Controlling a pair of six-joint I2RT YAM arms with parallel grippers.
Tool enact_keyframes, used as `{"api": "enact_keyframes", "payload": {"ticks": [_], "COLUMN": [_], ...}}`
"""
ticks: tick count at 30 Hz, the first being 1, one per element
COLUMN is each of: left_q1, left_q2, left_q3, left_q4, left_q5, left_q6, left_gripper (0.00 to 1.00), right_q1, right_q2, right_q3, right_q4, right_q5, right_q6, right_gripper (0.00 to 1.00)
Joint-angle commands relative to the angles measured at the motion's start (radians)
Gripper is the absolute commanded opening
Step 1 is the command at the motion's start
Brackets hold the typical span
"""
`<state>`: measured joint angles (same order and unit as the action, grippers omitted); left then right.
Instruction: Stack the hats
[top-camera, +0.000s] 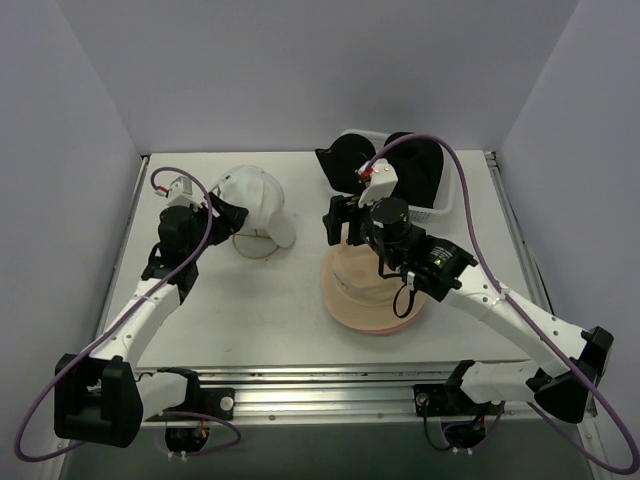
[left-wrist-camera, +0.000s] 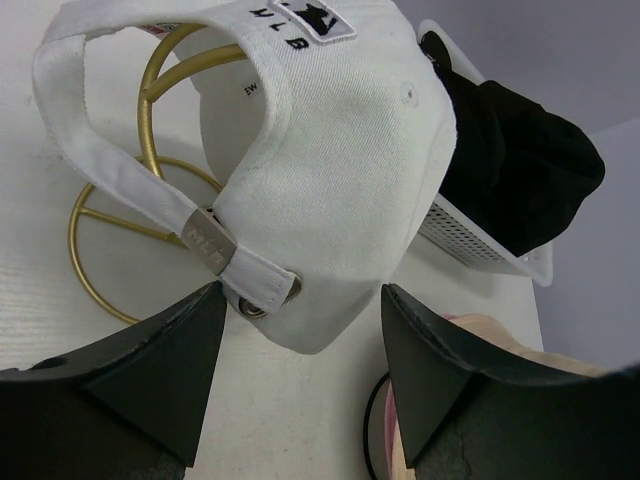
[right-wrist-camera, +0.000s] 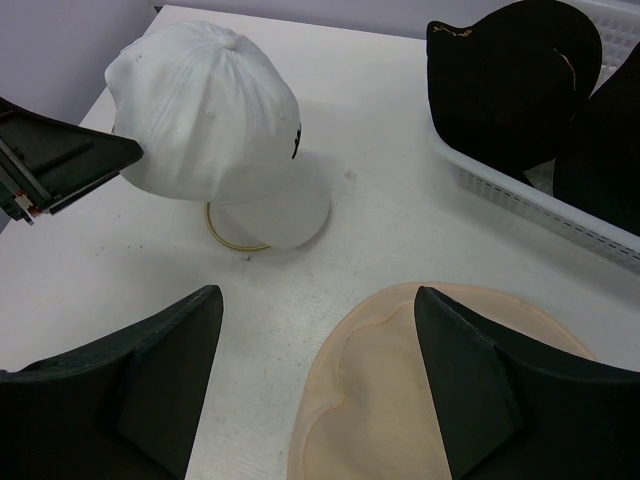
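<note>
A white cap (top-camera: 252, 200) sits on a gold wire frame (top-camera: 255, 246) at the back left. My left gripper (top-camera: 228, 215) is open right beside it. In the left wrist view the cap's rear edge and strap (left-wrist-camera: 215, 245) hang just beyond the open gripper (left-wrist-camera: 305, 370), and nothing is gripped. A tan bucket hat (top-camera: 365, 290) lies mid-table on a pink hat whose rim (top-camera: 402, 322) peeks out. My right gripper (top-camera: 340, 222) hovers open over the tan hat's (right-wrist-camera: 400, 400) far edge and holds nothing. Two black hats (top-camera: 345, 165) (top-camera: 415, 165) rest in the basket.
The white mesh basket (top-camera: 446, 206) stands at the back right, close behind the right wrist. A thin black wire ring (left-wrist-camera: 368, 430) shows by the pink rim. Grey walls close in the table on the left, right and back.
</note>
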<state>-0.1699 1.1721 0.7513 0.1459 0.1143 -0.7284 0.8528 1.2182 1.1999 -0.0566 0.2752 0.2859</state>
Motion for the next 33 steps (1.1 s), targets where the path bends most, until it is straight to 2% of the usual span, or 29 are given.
{"api": "enact_keyframes", "payload": {"ticks": [1,7,11,12,14,15,17,19,23,27,29,31,33], "left_q1": [-0.011,-0.013,-0.013,-0.013,-0.013,-0.013,-0.013,-0.013,-0.01,0.001,0.006,0.006,0.007], "left_q2": [-0.009,0.021,0.024,0.023,0.014,0.011,0.004,-0.003,-0.003,0.006,0.012,0.003,-0.011], "left_q3": [-0.015,-0.033,-0.058,-0.064,-0.069,-0.07,-0.067,-0.07,-0.076,-0.086,-0.084,-0.081,-0.073], "left_q4": [0.121,0.161,0.185,0.181,0.175,0.166,0.138,0.124,0.095,0.095,0.092,0.08,0.055], "left_q5": [-0.004,-0.007,-0.018,-0.028,-0.034,-0.042,-0.047,-0.064,-0.094,-0.1,-0.1,-0.105,-0.105], "left_q6": [-0.023,-0.043,-0.054,-0.055,-0.052,-0.048,-0.036,-0.028,-0.019,-0.032,-0.037,-0.037,-0.035], "left_gripper": [0.72,0.67,0.43,0.32,0.23,0.14,0.06,0.02,0.03,0.13,0.21,0.25,0.42], "right_q1": [0.009,0.009,0.009,0.009,0.009,0.009,0.009,0.009,0.009,0.009,0.009,0.009,0.009], "right_q2": [-0.003,-0.008,-0.011,-0.011,-0.009,-0.009,-0.003,0.001,0.009,0.007,0.009,0.012,0.014], "right_q3": [0.003,0.0,-0.002,-0.002,-0.002,-0.002,-0.002,0.0,0.001,0.001,0.003,0.004,0.007], "right_q4": [0.02,0.02,0.017,0.017,0.018,0.018,0.021,0.021,0.021,0.021,0.018,0.017,0.015], "right_q5": [0.025,0.025,0.03,0.03,0.03,0.03,0.03,0.027,0.025,0.028,0.032,0.032,0.033], "right_q6": [-0.01,-0.01,-0.011,-0.011,-0.011,-0.011,-0.011,-0.01,-0.008,-0.011,-0.011,-0.013,-0.013], "right_gripper": [0.73,0.73,0.73,0.73,0.73,0.73,0.73,0.73,0.73,0.73,0.73,0.73,0.74]}}
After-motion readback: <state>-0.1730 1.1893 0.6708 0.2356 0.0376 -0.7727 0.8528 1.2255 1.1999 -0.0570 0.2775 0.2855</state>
